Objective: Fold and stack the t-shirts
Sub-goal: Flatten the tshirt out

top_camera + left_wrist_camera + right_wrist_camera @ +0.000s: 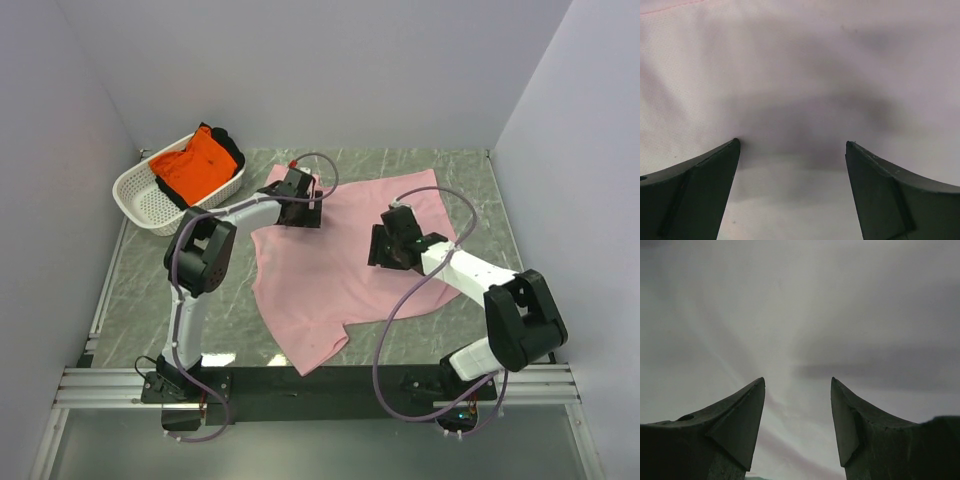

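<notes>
- Lying spread on the marble table [140, 290], the light pink t-shirt [340, 270] is covering the centre, unfolded and slightly wrinkled, probably so that both arms can reach its edges.
- The bright orange t-shirt [195, 165] is sitting bunched in the white perforated basket [150, 205] at the far left, well apart, apparently awaiting its turn.
- The left gripper [792, 142] is hovering close over the pink shirt's far-left part, jaws spread wide, nothing between them.
- The right gripper [798, 380] is hovering over the shirt's right half, jaws parted, pinching nothing, likely positioning for a grasp.
</notes>
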Controlling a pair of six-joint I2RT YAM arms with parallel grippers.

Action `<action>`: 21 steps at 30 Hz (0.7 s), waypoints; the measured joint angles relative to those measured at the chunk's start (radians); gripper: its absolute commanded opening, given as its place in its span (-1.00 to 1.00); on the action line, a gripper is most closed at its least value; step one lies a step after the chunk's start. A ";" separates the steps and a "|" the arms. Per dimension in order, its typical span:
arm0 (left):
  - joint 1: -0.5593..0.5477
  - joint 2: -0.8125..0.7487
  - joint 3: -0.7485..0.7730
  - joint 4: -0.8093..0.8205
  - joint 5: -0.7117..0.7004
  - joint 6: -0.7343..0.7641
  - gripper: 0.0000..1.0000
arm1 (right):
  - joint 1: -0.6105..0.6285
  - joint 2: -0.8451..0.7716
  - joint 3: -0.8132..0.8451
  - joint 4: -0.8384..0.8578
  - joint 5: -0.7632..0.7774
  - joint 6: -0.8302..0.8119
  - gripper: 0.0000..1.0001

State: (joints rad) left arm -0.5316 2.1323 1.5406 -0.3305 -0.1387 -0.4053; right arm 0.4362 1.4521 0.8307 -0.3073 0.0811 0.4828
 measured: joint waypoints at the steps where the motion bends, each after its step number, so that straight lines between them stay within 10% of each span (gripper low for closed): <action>1: 0.001 0.013 0.019 -0.002 -0.005 0.001 0.87 | 0.013 0.003 -0.004 0.006 -0.004 0.008 0.24; 21: 0.084 0.178 0.280 -0.043 -0.011 0.045 0.89 | 0.070 0.180 0.068 0.058 -0.012 0.063 0.25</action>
State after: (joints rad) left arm -0.4473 2.3104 1.8202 -0.3733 -0.1501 -0.3603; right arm 0.5064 1.6318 0.8989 -0.2497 0.0692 0.5457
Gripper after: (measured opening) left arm 0.941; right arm 0.623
